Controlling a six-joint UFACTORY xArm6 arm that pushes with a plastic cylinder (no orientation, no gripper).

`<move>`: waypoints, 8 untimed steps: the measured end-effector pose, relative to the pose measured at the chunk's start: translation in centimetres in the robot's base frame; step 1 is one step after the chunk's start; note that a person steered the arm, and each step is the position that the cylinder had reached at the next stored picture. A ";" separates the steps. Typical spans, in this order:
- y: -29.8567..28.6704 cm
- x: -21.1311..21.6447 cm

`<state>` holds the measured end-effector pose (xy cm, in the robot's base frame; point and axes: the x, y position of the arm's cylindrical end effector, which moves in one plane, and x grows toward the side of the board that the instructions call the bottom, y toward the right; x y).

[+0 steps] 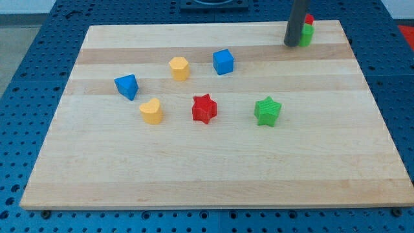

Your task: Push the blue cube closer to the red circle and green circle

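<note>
The blue cube (223,61) sits in the upper middle of the wooden board (207,162). The red circle (309,19) and the green circle (306,35) are at the board's upper right corner, touching each other, red above green, both partly hidden by my rod. My tip (292,44) rests on the board against the left side of the green circle. The tip is well to the right of the blue cube.
A yellow hexagonal block (179,68) lies left of the blue cube. A blue triangular block (127,86) is at the left, a yellow heart (151,111) below it, a red star (204,108) at the centre, and a green star (267,110) to its right.
</note>
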<state>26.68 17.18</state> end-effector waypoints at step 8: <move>-18.7 7.3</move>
<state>33.95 -1.54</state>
